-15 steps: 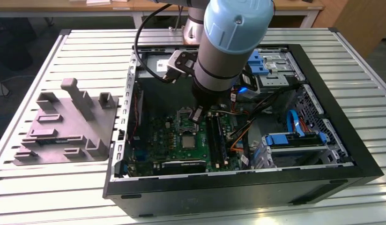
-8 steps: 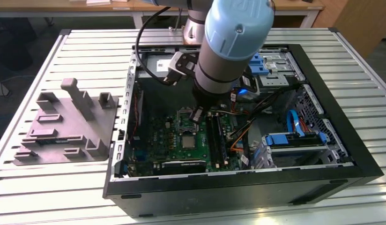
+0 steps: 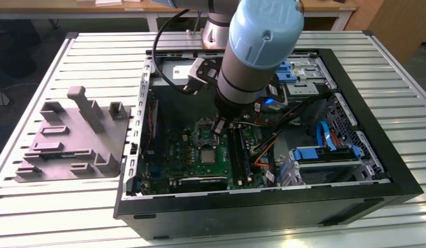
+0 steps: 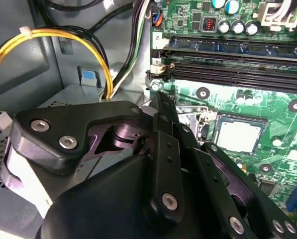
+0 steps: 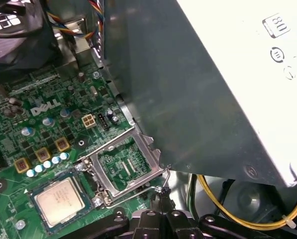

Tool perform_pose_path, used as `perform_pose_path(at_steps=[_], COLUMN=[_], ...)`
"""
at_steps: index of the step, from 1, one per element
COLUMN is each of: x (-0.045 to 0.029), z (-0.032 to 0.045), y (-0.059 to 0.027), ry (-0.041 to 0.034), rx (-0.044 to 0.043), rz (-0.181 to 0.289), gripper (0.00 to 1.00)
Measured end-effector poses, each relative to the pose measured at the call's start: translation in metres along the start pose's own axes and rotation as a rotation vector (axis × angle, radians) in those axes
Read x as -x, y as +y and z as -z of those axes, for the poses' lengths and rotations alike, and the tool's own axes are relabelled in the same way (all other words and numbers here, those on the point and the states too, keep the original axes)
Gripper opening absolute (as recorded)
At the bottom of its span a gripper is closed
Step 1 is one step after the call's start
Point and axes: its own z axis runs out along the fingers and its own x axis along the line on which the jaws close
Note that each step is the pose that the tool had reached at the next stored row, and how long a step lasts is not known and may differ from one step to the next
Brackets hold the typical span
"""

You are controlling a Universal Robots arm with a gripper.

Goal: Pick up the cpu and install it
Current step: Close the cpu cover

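The cpu [image 5: 58, 201], a small square chip with a pale silver top, lies flat in its black socket on the green motherboard [image 5: 19, 129]; it is also seen in the second wrist view [image 4: 239, 135] and the exterior view [image 3: 208, 155]. The socket's metal frame [image 5: 123, 164] is swung up and open beside it. My gripper [image 5: 160, 196] is shut, its black fingers pressed together, with the tip at the end of the socket's wire lever [image 5: 150, 185], a little apart from the cpu. The exterior view shows the gripper [image 3: 218, 125] low inside the case, just above the socket.
The open black computer case [image 3: 378, 155] lies on a slatted metal table. The grey power supply box [image 5: 213, 89] stands close beside the gripper. Yellow cables [image 4: 49, 35] loop nearby. Memory slots [image 4: 228, 55] run beside the socket. A grey moulded tray [image 3: 68, 139] rests at the exterior view's left.
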Motion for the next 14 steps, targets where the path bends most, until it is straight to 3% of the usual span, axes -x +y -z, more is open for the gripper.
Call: perform_pose_path(at_steps=[4, 14], x=[0.0003, 0.0076], z=[-0.0008, -0.0052], y=[0.0, 0.003], ry=[-0.0091, -0.0094], rx=[-0.0095, -0.0099], rz=[-0.041, -0.043], gripper=[0.11, 0.11])
